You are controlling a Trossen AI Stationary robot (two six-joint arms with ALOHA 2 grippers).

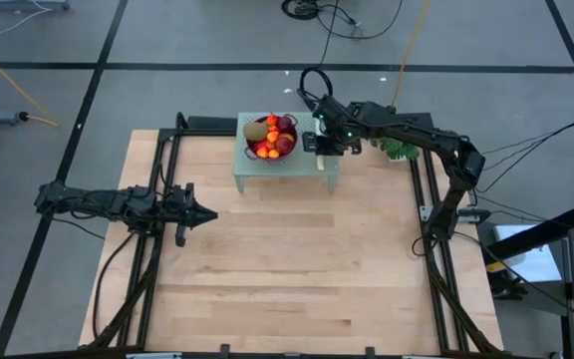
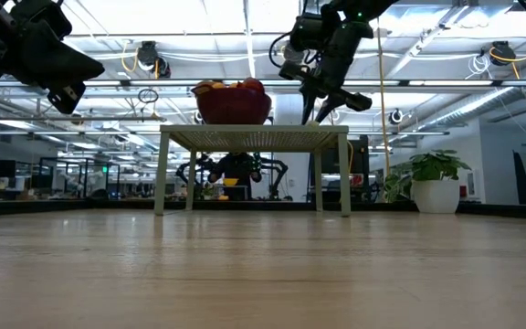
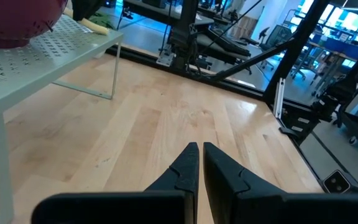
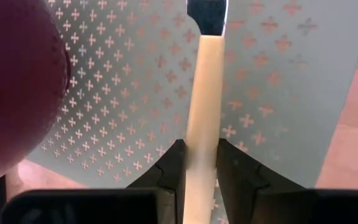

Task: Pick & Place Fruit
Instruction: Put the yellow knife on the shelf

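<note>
1. My right gripper has its fingers around the yellow handle of the knife, the blade pointing away from me over the perforated green stand. I judge the main risk to be the blade: if I swing toward the bowl with the knife clamped, it could strike the purple bowl just beside my fingers and tip it.
2. The fruit is piled in that bowl, close by my right gripper: a kiwi-like oval, dark red rounds and small orange balls. A knock could roll the small balls off the stand.
3. The handle is smooth and narrow, so my hold may be thin once I close; a tilt of the wrist could let the knife slip and drop onto the stand or the wooden table.
4. My left gripper hangs over bare table, well apart from the stand, its fingers pressed together on nothing.
</note>
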